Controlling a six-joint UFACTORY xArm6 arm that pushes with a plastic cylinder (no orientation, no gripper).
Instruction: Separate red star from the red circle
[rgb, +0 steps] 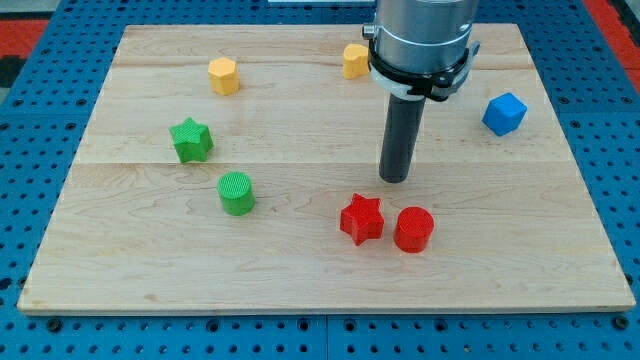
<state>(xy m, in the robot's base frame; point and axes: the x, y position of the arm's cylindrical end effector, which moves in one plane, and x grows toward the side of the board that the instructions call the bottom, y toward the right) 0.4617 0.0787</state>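
I see the pale wooden bench (300, 270) carrying seven blocks. Taking the red star (361, 218) as landmark: red circle (413, 229) just right, nearly touching; green cylinder (237, 193) left; green star (191, 139), yellow hexagon (224, 76), another yellow block (355, 60) and blue cube (504, 113) farther up.

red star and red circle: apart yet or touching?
Apart: red star sits right beside red circle, not touching. My tip is just above them.

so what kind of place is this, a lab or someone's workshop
Most likely a robotics lab bench. A pale wooden board sits on a blue perforated base, small coloured blocks such as the red star and red circle lie on it, and my tip stands just above them in the view.
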